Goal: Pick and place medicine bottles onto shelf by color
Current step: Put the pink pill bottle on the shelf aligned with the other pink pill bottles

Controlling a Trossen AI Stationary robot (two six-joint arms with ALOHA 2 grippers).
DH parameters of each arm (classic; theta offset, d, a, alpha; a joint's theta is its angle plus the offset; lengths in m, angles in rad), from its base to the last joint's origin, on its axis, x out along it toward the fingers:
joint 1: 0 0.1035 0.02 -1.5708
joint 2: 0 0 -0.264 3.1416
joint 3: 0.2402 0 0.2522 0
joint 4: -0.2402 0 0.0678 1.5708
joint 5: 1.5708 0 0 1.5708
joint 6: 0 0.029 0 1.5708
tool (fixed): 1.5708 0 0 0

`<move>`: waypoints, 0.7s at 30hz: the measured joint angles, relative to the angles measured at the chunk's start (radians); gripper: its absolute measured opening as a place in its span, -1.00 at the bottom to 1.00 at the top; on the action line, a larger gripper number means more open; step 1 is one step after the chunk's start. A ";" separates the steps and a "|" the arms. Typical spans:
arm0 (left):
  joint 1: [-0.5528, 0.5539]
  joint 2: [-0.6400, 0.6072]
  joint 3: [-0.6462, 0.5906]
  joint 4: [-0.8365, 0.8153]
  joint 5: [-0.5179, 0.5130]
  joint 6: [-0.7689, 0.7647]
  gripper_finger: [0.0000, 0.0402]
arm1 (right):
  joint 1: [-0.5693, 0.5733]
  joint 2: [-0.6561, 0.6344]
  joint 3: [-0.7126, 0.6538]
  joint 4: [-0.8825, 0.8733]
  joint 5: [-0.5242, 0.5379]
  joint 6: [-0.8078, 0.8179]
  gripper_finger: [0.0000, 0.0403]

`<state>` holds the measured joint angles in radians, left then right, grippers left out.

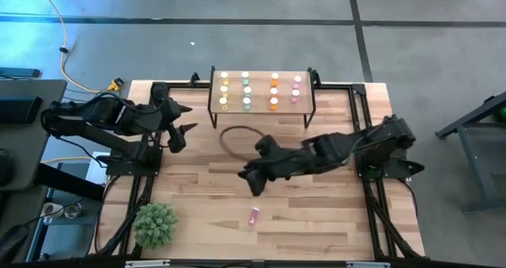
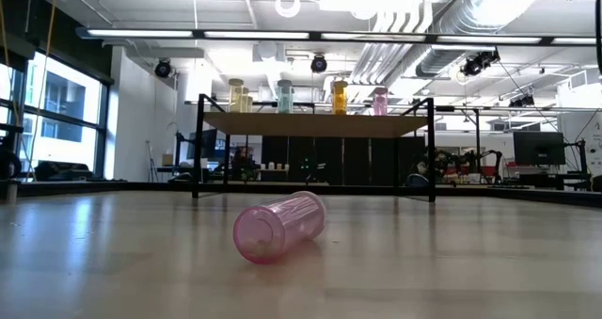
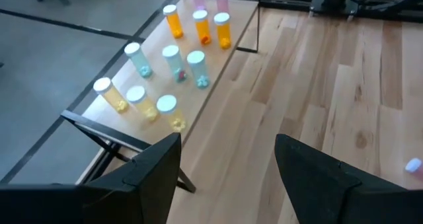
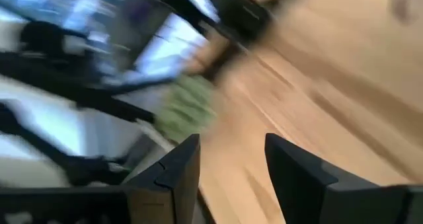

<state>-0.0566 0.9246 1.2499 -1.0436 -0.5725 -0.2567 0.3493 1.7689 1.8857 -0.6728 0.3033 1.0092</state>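
Observation:
The shelf (image 1: 260,90) stands at the table's far middle on thin black legs. It carries upright white-capped medicine bottles in yellow (image 3: 140,100), green (image 3: 195,67), orange (image 3: 222,28) and pink (image 1: 296,88) rows. One pink bottle (image 1: 254,215) lies on its side on the tabletop near the front middle, also in the low view (image 2: 279,227). My left gripper (image 1: 188,118) hovers open at the left, level with the shelf's left end. My right gripper (image 1: 251,171) is open over the table's middle, between the shelf and the lying bottle, empty.
A small green plant (image 1: 155,224) sits at the near left corner. A dark cable loop of my right arm hangs over the wood in front of the shelf. Black frame rails (image 1: 379,205) run along the table's left and right sides.

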 joint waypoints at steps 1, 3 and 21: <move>0.000 -0.002 0.000 0.000 0.000 -0.001 0.16 | 0.000 0.029 0.032 -0.071 -0.004 0.059 -0.20; 0.000 -0.003 0.000 -0.004 0.000 -0.001 0.16 | 0.005 0.077 0.077 -0.175 -0.028 0.173 -0.20; 0.000 -0.001 0.000 -0.005 0.011 -0.001 0.16 | 0.054 0.314 0.103 -0.299 -0.184 0.569 -0.20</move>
<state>-0.0570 0.9234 1.2499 -1.0488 -0.5613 -0.2581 0.4032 2.0831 1.9888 -0.9714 0.1196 1.5780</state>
